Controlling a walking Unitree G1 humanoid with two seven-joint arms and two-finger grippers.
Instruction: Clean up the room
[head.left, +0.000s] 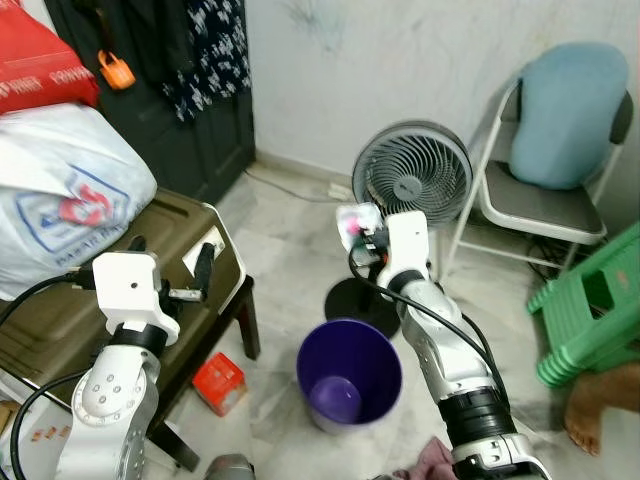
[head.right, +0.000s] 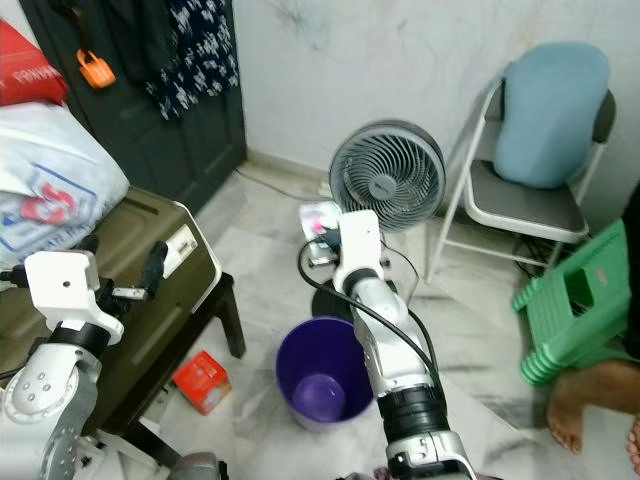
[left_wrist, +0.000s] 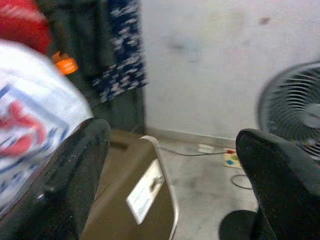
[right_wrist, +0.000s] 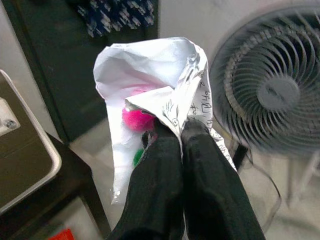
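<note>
A crumpled wrapper (right_wrist: 155, 90) is pinched by the right gripper (right_wrist: 172, 131) above the purple bin (head.left: 350, 372); the left gripper (head.left: 170, 268) is held wide open

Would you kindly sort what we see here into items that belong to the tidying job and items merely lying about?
Part of the job:
- crumpled wrapper, clamped in the right gripper
- purple bin
- red box on the floor

Just lying about:
- fan
- folding chair
- green stool
- white bag

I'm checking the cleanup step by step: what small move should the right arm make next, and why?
Probably lower and draw the right gripper, shut on the crumpled wrapper, back over the purple bin, which stands open below and nearer the robot.
</note>
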